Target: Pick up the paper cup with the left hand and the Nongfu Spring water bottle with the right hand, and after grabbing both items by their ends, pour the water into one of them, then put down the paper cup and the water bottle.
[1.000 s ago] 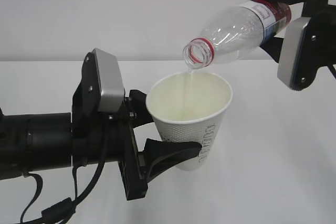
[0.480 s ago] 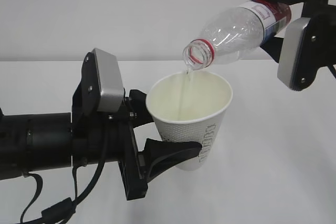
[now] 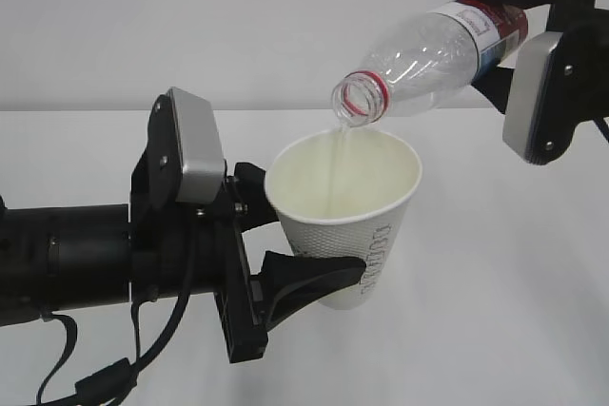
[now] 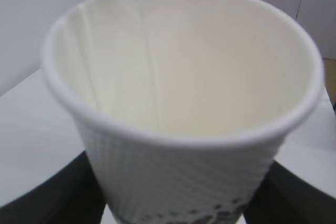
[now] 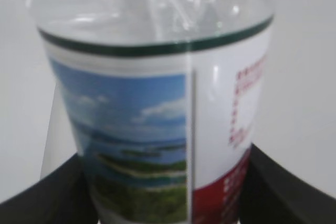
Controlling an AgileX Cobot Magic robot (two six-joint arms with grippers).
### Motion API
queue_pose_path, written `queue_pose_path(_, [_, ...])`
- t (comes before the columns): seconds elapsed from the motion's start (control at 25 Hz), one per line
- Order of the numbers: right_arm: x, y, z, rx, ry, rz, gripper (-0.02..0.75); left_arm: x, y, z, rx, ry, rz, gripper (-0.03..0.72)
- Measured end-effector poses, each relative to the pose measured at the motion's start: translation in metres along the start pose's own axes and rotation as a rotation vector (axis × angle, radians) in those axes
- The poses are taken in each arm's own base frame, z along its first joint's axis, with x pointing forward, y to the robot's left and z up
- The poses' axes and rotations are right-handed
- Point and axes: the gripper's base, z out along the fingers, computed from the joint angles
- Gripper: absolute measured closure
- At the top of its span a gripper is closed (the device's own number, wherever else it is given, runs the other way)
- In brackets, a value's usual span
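The white dimpled paper cup (image 3: 344, 221) hangs above the table, tilted slightly, with my left gripper (image 3: 285, 235) shut on its lower wall. In the left wrist view the paper cup (image 4: 181, 177) fills the frame, black fingers (image 4: 44, 198) at both sides. My right gripper (image 3: 504, 30) is shut on the labelled base end of the Nongfu Spring water bottle (image 3: 428, 49), which lies tipped with its red-ringed mouth over the cup's rim. A thin stream of water (image 3: 335, 164) runs from the mouth into the cup. The right wrist view shows the bottle's label (image 5: 157, 145) between the fingers (image 5: 42, 198).
The white table (image 3: 514, 311) spreads beneath both arms, with a plain white wall behind. The left arm's black body and cable (image 3: 86, 263) lie low at the left. The right arm's silver module (image 3: 535, 97) hangs at the upper right.
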Motion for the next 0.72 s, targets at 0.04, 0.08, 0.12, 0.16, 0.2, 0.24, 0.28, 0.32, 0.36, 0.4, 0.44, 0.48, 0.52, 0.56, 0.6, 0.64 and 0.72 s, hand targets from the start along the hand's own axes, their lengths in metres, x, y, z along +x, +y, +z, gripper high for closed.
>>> queue_pose_path(0.04, [0.0000, 0.0000, 0.0000, 0.000, 0.000, 0.000, 0.235, 0.0000, 0.0000, 0.0000, 0.000, 0.000, 0.000, 0.172])
queue_pose_path(0.08, [0.0000, 0.0000, 0.0000, 0.000, 0.000, 0.000, 0.235, 0.0000, 0.0000, 0.0000, 0.000, 0.000, 0.000, 0.172])
queue_pose_path(0.12, [0.0000, 0.0000, 0.0000, 0.000, 0.000, -0.001, 0.235, 0.0000, 0.0000, 0.0000, 0.000, 0.000, 0.000, 0.172])
queue_pose_path(0.16, [0.0000, 0.0000, 0.0000, 0.000, 0.000, -0.001, 0.235, 0.0000, 0.0000, 0.0000, 0.000, 0.000, 0.000, 0.172])
queue_pose_path(0.2, [0.0000, 0.0000, 0.0000, 0.000, 0.000, -0.001, 0.235, 0.0000, 0.0000, 0.0000, 0.000, 0.000, 0.000, 0.172])
queue_pose_path(0.24, [0.0000, 0.0000, 0.0000, 0.000, 0.000, -0.001, 0.235, 0.0000, 0.0000, 0.0000, 0.000, 0.000, 0.000, 0.172])
queue_pose_path(0.28, [0.0000, 0.0000, 0.0000, 0.000, 0.000, -0.001, 0.235, 0.0000, 0.0000, 0.0000, 0.000, 0.000, 0.000, 0.172])
queue_pose_path(0.32, [0.0000, 0.0000, 0.0000, 0.000, 0.000, -0.001, 0.235, 0.0000, 0.0000, 0.0000, 0.000, 0.000, 0.000, 0.172])
queue_pose_path(0.36, [0.0000, 0.0000, 0.0000, 0.000, 0.000, -0.001, 0.235, 0.0000, 0.0000, 0.0000, 0.000, 0.000, 0.000, 0.172])
queue_pose_path(0.4, [0.0000, 0.0000, 0.0000, 0.000, 0.000, -0.001, 0.235, 0.0000, 0.0000, 0.0000, 0.000, 0.000, 0.000, 0.172])
queue_pose_path(0.44, [0.0000, 0.0000, 0.0000, 0.000, 0.000, -0.001, 0.235, 0.0000, 0.0000, 0.0000, 0.000, 0.000, 0.000, 0.172])
queue_pose_path(0.48, [0.0000, 0.0000, 0.0000, 0.000, 0.000, -0.001, 0.235, 0.0000, 0.0000, 0.0000, 0.000, 0.000, 0.000, 0.172])
queue_pose_path(0.52, [0.0000, 0.0000, 0.0000, 0.000, 0.000, -0.001, 0.235, 0.0000, 0.0000, 0.0000, 0.000, 0.000, 0.000, 0.172])
queue_pose_path(0.56, [0.0000, 0.0000, 0.0000, 0.000, 0.000, -0.001, 0.235, 0.0000, 0.0000, 0.0000, 0.000, 0.000, 0.000, 0.172])
queue_pose_path(0.6, [0.0000, 0.0000, 0.0000, 0.000, 0.000, -0.001, 0.235, 0.0000, 0.0000, 0.0000, 0.000, 0.000, 0.000, 0.172])
queue_pose_path(0.64, [0.0000, 0.0000, 0.0000, 0.000, 0.000, -0.001, 0.235, 0.0000, 0.0000, 0.0000, 0.000, 0.000, 0.000, 0.172])
queue_pose_path(0.72, [0.0000, 0.0000, 0.0000, 0.000, 0.000, -0.001, 0.235, 0.0000, 0.0000, 0.0000, 0.000, 0.000, 0.000, 0.172])
